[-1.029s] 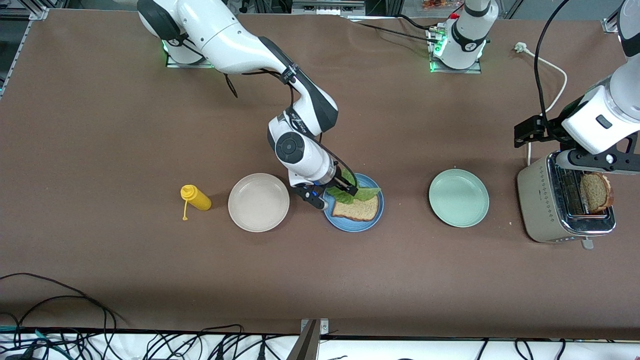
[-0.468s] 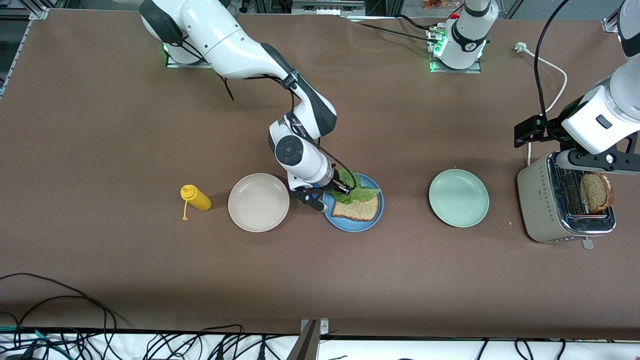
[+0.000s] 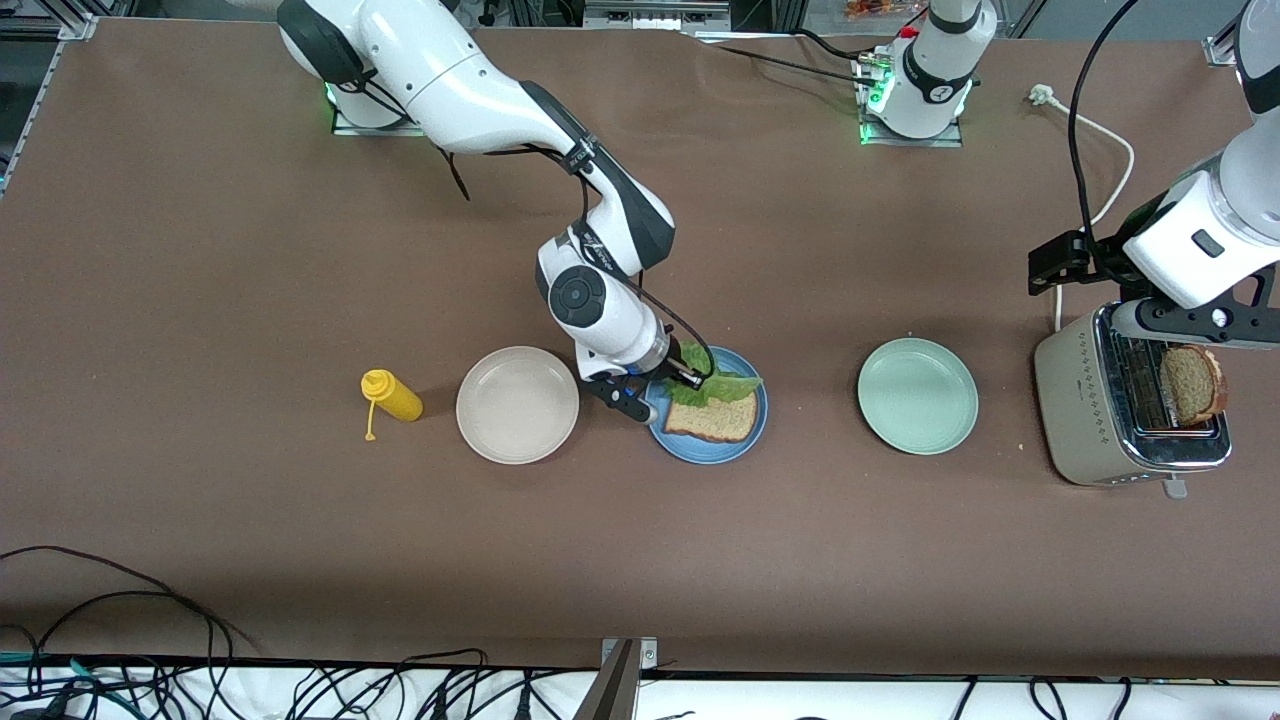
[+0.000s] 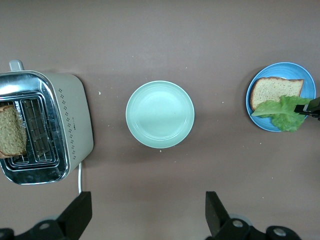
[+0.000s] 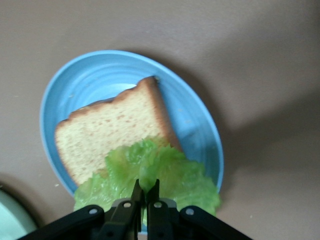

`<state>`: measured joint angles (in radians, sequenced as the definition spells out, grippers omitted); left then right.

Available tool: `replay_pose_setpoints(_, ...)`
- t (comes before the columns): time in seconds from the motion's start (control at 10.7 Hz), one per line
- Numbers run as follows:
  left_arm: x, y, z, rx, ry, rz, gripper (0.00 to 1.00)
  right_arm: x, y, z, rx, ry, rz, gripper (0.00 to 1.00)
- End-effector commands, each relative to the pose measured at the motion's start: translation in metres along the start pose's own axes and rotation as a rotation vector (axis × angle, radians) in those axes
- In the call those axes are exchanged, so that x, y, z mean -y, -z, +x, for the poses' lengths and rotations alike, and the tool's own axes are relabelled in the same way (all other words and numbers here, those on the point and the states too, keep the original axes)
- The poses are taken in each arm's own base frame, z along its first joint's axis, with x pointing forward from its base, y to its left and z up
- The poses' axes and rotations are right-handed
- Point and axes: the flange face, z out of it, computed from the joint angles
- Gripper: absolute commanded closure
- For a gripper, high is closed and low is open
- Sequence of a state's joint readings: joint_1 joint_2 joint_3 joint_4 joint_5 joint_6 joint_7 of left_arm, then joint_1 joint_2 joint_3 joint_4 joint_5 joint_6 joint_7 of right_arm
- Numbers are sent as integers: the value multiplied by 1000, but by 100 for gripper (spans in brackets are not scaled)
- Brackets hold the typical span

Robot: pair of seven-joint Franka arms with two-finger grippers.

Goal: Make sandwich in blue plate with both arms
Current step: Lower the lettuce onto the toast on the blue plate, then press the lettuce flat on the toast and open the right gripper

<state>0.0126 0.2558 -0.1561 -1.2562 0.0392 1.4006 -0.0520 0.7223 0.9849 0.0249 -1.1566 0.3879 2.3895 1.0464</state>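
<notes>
One bread slice (image 3: 712, 420) lies flat in the blue plate (image 3: 742, 443), with the lettuce (image 3: 722, 387) draped over the slice's edge farther from the front camera. The right tool (image 5: 145, 192) sits low over that edge, pinched shut on the leaf. Judged from here, the leaf wants dragging toward the slice's middle before release. The second slice (image 3: 1190, 383) stands in the toaster (image 3: 1088, 412) at the left arm's end of the table; the left tool (image 4: 145, 215) hangs open above the table beside it.
</notes>
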Motion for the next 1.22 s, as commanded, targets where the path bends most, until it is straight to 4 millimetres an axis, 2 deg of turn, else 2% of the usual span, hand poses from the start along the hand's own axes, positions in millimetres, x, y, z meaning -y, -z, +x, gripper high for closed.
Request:
replay_pose_setpoints(0.0,1,7,-4,0,3,14,0,10,24,-2,8,5,34,100)
replay_pose_setpoints(0.28,0,7,-4,0,1,15,0,10,39,31,-48,23,56,100)
replay_pose_setpoints(0.56,2,7,-4,0,4,15,0,3,20,36,-70,25,76,100)
replay_pose_setpoints(0.75,0,7,-4,0,1,15,0,6,13,28,-81,25,97,100)
replay_pose_setpoints(1.12,1,7,-4,0,3,15,0,23,23,4,-48,-44,139,100)
